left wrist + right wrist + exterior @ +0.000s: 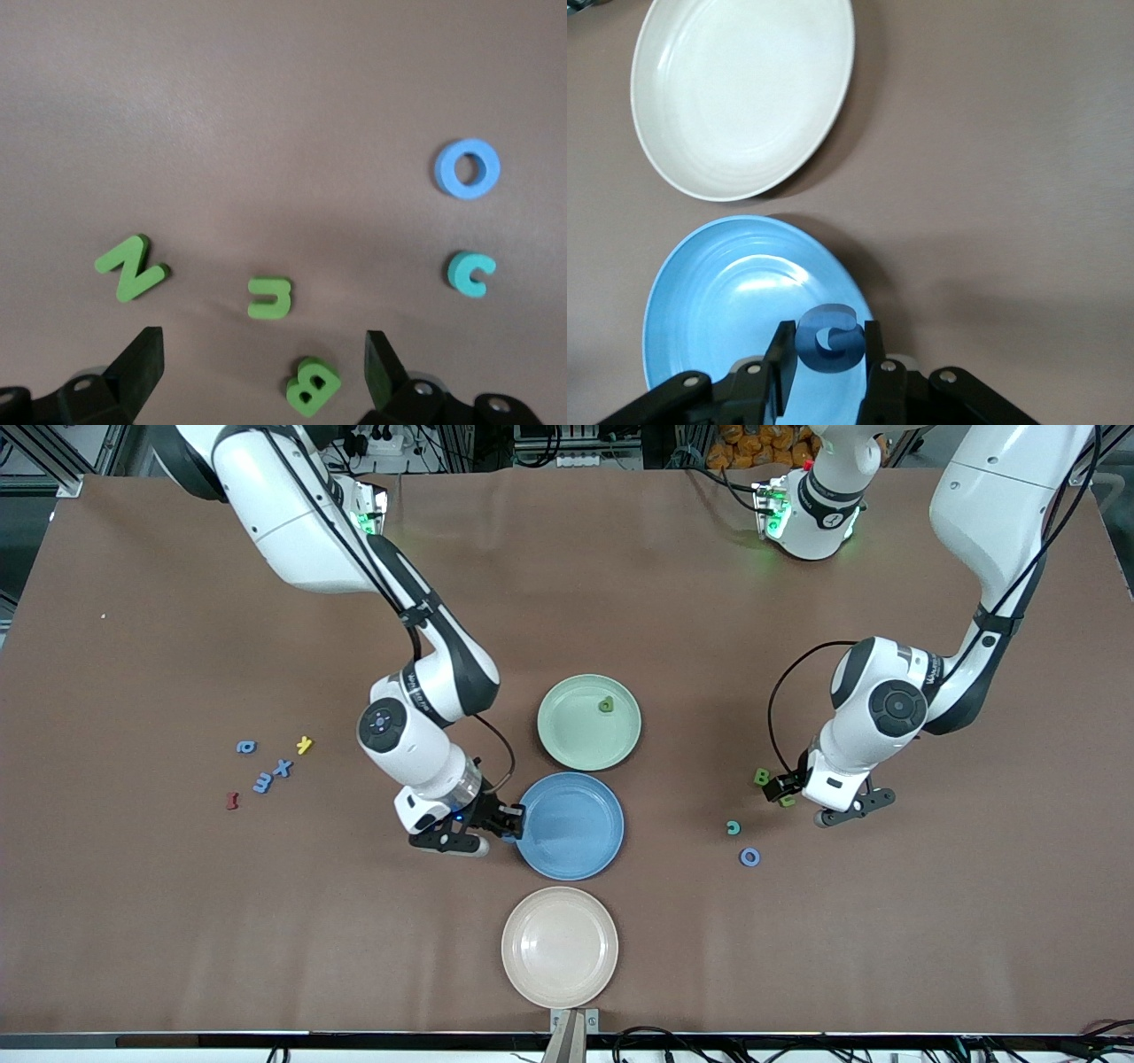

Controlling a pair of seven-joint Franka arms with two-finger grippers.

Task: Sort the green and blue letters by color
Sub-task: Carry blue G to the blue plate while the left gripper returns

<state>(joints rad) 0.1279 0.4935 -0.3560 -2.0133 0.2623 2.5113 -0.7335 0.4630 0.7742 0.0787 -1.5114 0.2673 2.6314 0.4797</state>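
The small chunky blue foam G letter (829, 338) looks light, a bit squashy and not fragile — best pinched across its outer edges, which is how I judge my right gripper (827, 365) has it, fingers closed onto it over the rim of the round blue plate (576, 833). A gentle squeeze should do; release low so it doesn't bounce out. My left gripper (264, 367) hovers with fingers spread wide over the green foam letters near the left arm's end of the table: green B (313, 386) between the fingers, green U (269, 297) and green N (130, 267) just past it, holding nothing. One green letter (606, 706) sits in the pale green plate (567, 748). Three other blue letters — a (246, 747), X (283, 768), E (263, 783) — lie toward the right arm's end, beside a yellow K (304, 745) and a dark red piece (233, 801). Cream plate (532, 974) sits nearest the camera.
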